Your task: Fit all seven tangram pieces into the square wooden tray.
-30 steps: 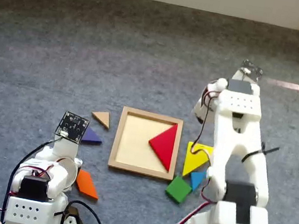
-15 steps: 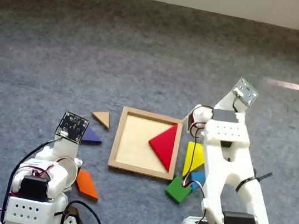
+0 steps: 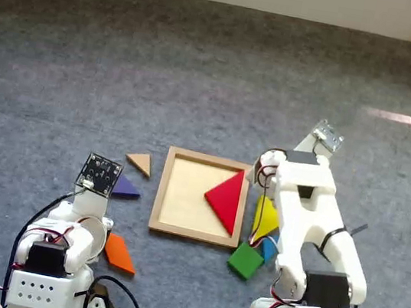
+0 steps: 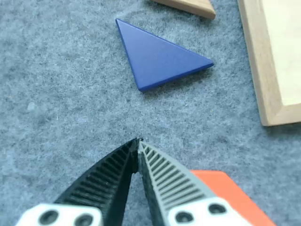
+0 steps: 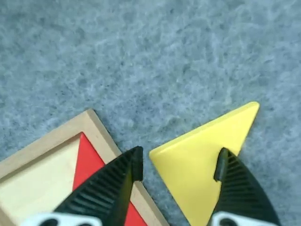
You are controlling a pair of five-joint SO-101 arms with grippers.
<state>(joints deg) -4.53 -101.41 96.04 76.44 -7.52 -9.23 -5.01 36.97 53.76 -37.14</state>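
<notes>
The square wooden tray (image 3: 162,194) holds a red triangle (image 3: 226,199) against its right side. Just right of the tray lies a yellow triangle (image 5: 202,150), also seen as the yellow triangle (image 3: 262,218) in the high view, partly under the right arm. My right gripper (image 5: 178,163) is open low over it, one finger on each side of its corner, with the tray's corner (image 5: 89,123) beside one finger. My left gripper (image 4: 138,142) is shut and empty, between a dark blue triangle (image 4: 157,59) and an orange piece (image 4: 230,193).
A small wooden triangle (image 3: 140,163) lies left of the tray, above the dark blue triangle (image 3: 126,187). The orange piece (image 3: 119,253) sits near the left arm's base. A green square (image 3: 245,261) and a small blue piece (image 3: 269,248) lie off the tray's lower right corner. Grey carpet lies all around.
The right arm has drawn back from the far side and come down beside the tray's right edge, over the yellow triangle. The left arm has kept still.
</notes>
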